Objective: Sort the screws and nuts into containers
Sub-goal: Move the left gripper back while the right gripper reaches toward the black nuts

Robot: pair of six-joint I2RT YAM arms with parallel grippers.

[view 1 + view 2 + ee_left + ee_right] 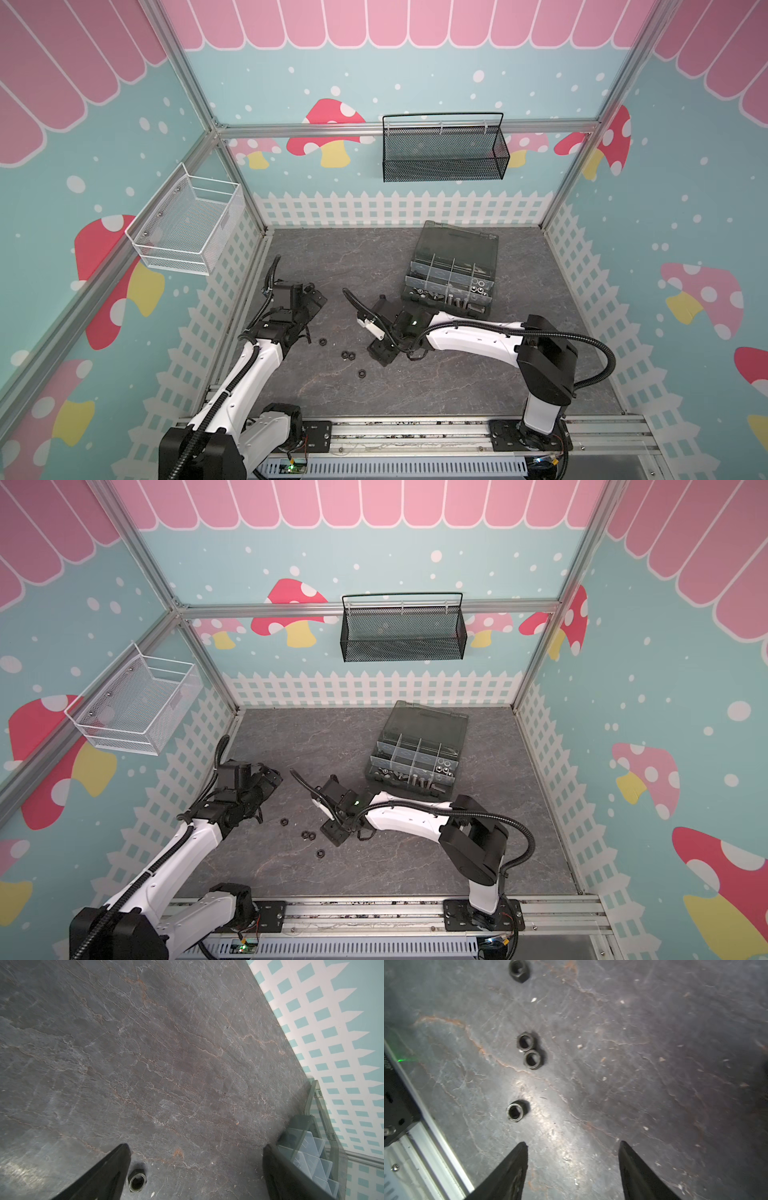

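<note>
1. A dark, stone-patterned tabletop (478, 382) is seen from above. Two white-and-black robot arms reach in from 6 o'clock.
2. A dark grey organizer box (441, 272) sits at about 1 o'clock from the table's middle. Its smoky lid (461, 245) stands open toward 12 o'clock.
3. Translucent dividers split the box into compartments (405, 755). Silver screws (451, 300) with hex heads lie in the row nearest 6 o'clock. Silver nuts (478, 286) sit at the 3 o'clock end of the row behind.
4. Four loose black nuts (308, 835) lie on the bare table at about 8 o'clock from its middle, in a slanting line. A lone nut (323, 342) is at the 10 o'clock end and a touching pair (348, 355) sits midway. The last nut (362, 373) is at the 5 o'clock end.
5. The right gripper (573, 1142) reaches across the middle to the 3 o'clock side of those nuts. Its jaws are spread with nothing between them. Its wrist view shows all four nuts ahead of the tips, the last nut closest but apart.
6. The left gripper (195, 1149) has its jaws spread wide and pinches nothing. In its wrist view one black nut lies flat on the table just beside one finger (108, 1174). A corner of the organizer box shows past the other finger.
7. A black mesh basket (444, 160) hangs on the 12 o'clock wall. A white wire basket (187, 232) hangs on the 9 o'clock wall.
</note>
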